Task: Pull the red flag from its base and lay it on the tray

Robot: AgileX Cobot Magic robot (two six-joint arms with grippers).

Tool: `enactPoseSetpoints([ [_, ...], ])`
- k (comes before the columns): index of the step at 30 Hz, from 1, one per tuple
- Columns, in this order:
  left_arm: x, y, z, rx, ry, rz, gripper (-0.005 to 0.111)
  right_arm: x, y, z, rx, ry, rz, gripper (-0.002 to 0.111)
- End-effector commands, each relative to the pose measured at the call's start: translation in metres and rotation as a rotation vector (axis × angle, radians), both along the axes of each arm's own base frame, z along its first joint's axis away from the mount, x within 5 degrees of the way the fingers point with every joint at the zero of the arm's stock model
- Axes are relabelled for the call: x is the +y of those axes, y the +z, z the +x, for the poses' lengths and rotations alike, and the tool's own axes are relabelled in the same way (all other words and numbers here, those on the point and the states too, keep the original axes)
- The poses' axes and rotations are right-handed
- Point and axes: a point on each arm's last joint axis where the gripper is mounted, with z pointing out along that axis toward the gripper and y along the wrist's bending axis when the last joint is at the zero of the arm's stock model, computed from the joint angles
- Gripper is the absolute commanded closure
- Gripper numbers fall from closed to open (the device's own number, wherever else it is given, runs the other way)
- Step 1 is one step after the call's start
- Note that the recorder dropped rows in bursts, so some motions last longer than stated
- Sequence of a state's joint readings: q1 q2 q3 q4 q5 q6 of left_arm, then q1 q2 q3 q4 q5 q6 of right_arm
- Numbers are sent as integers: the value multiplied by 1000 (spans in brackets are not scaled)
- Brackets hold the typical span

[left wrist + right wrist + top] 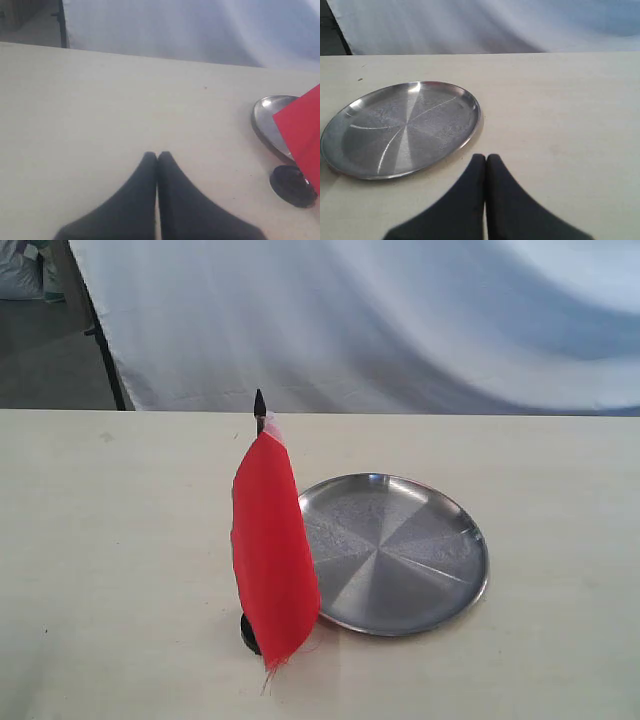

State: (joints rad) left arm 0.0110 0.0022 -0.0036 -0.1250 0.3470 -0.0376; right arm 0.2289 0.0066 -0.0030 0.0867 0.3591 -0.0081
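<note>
The red flag (272, 550) stands upright in the exterior view, its cloth hanging down from a thin stick with a black pointed tip. Its small black base (248, 633) peeks out beneath the cloth, just left of the steel tray (440, 585). The left wrist view catches a corner of the red flag (302, 135), the black base (292, 186) and part of the tray (265, 122), all well off to one side of my left gripper (157, 155), which is shut and empty. My right gripper (486, 157) is shut on nothing, held above the table well short of the tray. Neither gripper shows in the exterior view.
The pale tabletop (120, 540) stretches wide around the flag and tray. A white cloth backdrop (400, 320) hangs behind the far table edge, and a dark stand leg (108, 365) rises at the back left.
</note>
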Motion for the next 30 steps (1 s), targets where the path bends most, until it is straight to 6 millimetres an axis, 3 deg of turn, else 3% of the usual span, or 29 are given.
enactPoseSetpoints([
  [1,0,-1,0,-1,3,-12,107,0,-1,0,-1,-5,-5,109],
  [22,0,-1,0,-5,-1,17,107,0,-1,0,-1,-5,-5,109],
  [27,2,8,2,-107,12,40,107,0,-1,0,-1,-5,-5,109],
  [30,3,19,3,-221,37,-35,107,0,-1,0,-1,-5,-5,109],
])
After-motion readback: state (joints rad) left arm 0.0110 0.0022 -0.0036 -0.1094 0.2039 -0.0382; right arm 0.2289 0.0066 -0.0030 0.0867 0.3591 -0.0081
